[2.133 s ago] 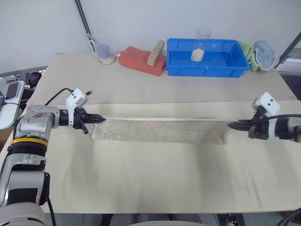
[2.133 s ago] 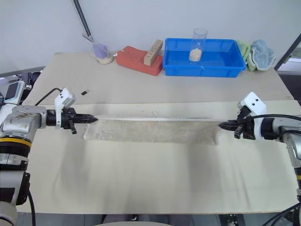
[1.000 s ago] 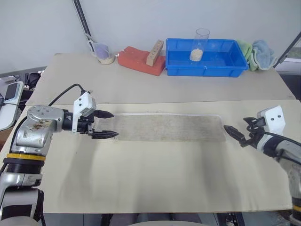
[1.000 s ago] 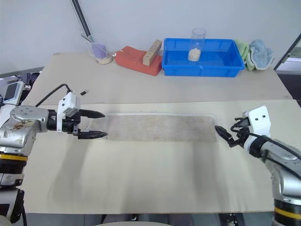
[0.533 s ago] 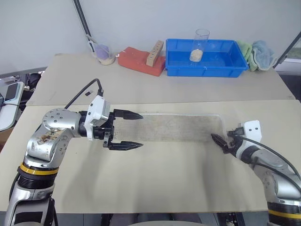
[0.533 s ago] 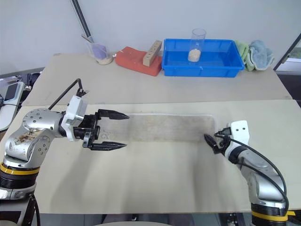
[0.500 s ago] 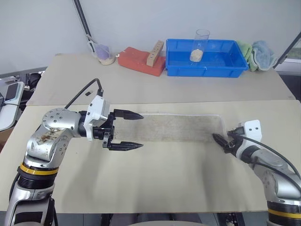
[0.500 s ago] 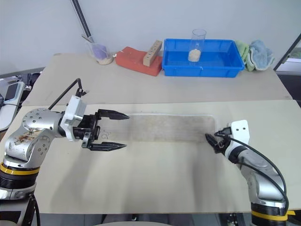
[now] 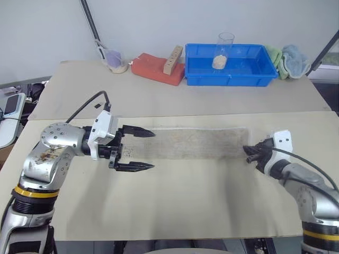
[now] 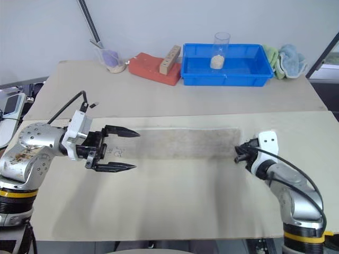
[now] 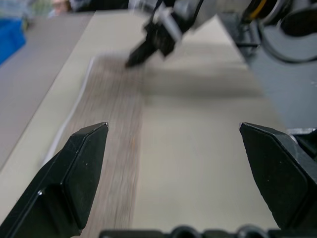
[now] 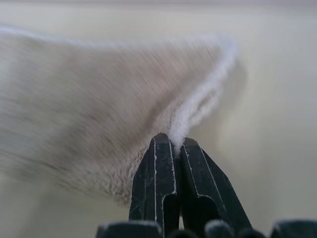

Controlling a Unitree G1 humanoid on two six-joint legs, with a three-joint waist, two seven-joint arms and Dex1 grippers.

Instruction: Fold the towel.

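1. Towel is lying flat as a long, narrow strip across the middle of the worktop, its length running between the two arms, well clear of the blue bin at the back.
2. Right gripper is pinching the towel's white-stitched end edge, its jaws pressed shut on a small ridge of cloth.
3. Left gripper is hovering over the opposite end with its jaws spread wide, holding nothing.
4. Terry cloth like this is probably handling as light, soft and limp: it is likely sagging and draping wherever it is not supported, and it offers no stiffness to push against.
5. Corners and the stitched hem are looking like the soundest places to take hold, since the edging gives the jaws something firmer than loose pile.
6. Lifting one end alone is risking a skewed fold, so the right end is wanting a straight path over toward the left.
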